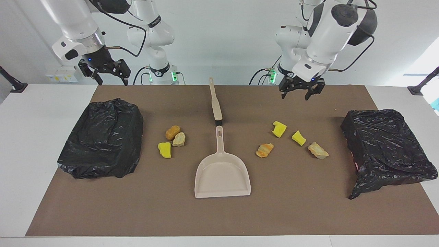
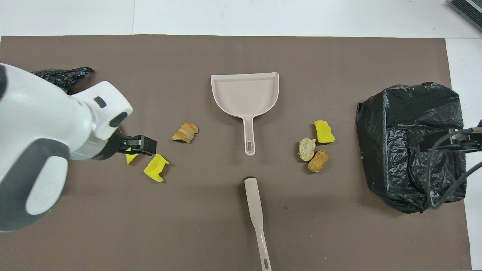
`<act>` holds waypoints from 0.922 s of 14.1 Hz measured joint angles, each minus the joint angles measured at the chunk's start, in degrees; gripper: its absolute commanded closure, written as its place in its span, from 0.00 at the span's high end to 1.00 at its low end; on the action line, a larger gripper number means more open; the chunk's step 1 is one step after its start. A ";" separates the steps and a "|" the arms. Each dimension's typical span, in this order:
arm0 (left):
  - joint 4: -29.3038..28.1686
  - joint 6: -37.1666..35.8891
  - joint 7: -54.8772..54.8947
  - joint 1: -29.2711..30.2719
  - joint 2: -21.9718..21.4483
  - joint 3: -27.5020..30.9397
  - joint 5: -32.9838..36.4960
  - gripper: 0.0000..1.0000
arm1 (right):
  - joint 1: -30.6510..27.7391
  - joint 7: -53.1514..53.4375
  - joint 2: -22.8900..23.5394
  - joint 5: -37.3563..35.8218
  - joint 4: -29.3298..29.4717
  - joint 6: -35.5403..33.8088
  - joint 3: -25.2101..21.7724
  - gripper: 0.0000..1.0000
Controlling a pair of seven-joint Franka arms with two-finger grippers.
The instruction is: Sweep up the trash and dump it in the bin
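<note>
No brand, label or writing readable on anything.

Worktop (image 1: 308,212) w/ brown mat. Dustpan (image 1: 223,175), beige, lies flat at mid-mat, handle pointing toward the robots. Brush (image 1: 215,103), same beige, lies nearer the robots than the dustpan, its dark bristle end just off the dustpan's handle tip, not touching.

Trash in two groups, all on the mat, none in the dustpan. Toward the right arm's end: orange-brown lump (image 1: 172,132) touching pale lump (image 1: 179,139), yellow chunk (image 1: 164,150) just beside them. Toward the left arm's end: notched yellow chunk (image 1: 279,128), second yellow chunk (image 1: 298,138), striped orange piece (image 1: 264,150), pale beige piece (image 1: 318,150), all apart from each other.

Two bins wrapped in black bags: one (image 1: 103,139) at the right arm's end, one (image 1: 387,147) at the left arm's end.

Left tool (image 1: 297,93): up in the air, fingers spread, holding nothing; in the overhead view it covers part of the second yellow chunk. Right tool (image 1: 109,78): up in the air over the bin at its own end, fingers spread, holding nothing.
</note>
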 measured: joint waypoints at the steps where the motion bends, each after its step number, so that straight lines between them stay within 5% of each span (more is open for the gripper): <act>1: -0.86 0.73 -2.17 -2.11 -0.18 -0.05 -0.01 1.00 | 0.00 0.00 0.00 0.00 0.00 0.00 0.00 1.00; 9: -11.65 13.95 -20.47 -20.15 -0.07 -0.21 -0.55 1.00 | 0.00 0.00 -0.04 0.00 -0.40 0.00 0.00 1.00; 13: -14.79 21.96 -31.24 -29.51 4.87 -0.25 -0.59 1.00 | 0.00 -0.01 -0.06 0.00 -0.57 0.00 0.00 1.00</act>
